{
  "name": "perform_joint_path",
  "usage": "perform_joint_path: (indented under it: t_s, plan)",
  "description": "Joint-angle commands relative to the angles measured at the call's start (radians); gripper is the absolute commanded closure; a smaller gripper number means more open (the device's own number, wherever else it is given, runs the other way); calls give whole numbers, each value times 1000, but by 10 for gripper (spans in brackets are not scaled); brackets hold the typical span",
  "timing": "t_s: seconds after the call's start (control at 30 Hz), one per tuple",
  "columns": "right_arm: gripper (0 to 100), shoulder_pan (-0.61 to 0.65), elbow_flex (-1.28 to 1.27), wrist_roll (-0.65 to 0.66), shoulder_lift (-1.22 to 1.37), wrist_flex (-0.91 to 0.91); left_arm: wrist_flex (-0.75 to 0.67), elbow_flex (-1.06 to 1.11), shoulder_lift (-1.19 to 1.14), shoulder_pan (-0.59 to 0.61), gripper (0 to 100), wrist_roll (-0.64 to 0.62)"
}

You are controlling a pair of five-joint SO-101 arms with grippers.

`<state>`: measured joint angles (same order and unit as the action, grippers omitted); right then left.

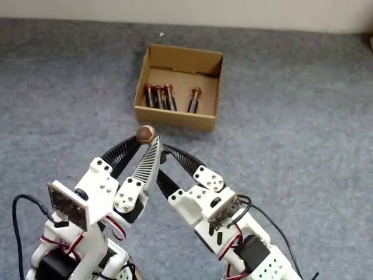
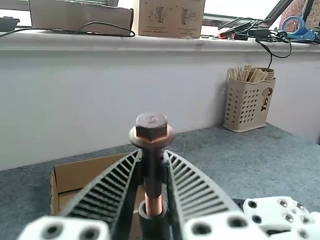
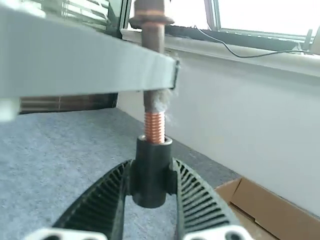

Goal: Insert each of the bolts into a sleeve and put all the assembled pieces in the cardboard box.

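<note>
My left gripper is shut on a copper bolt held upright, its hex head showing from above. The bolt's threaded end enters a black sleeve, and my right gripper is shut on that sleeve just below. Both grippers meet above the grey carpet, a little in front of the cardboard box. Several assembled bolt-and-sleeve pieces lie side by side in the box, with one more to their right.
The cardboard box stands open beyond the grippers. A white wall runs along the far edge of the carpet. A beige holder of wooden sticks stands against the wall, off to the side.
</note>
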<state>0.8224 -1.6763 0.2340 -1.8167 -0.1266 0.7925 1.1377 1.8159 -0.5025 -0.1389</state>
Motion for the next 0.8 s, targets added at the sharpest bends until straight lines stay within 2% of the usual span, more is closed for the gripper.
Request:
perform_joint_path:
  t_s: [0.0,0.2,0.4,0.5,0.77]
  plan:
    - [993,10,-143,35,-21,1,-2,-12,-104,56,993,-3]
    - [993,10,-143,34,-21,1,17,-87,-288,74,986,-5]
    - [993,5,-143,31,-21,1,147,-108,-219,77,780,-40]
    - [993,5,-143,29,-21,1,170,-111,-177,82,776,-43]
    - [993,2,-143,29,-21,-1,176,-105,-111,226,775,-44]
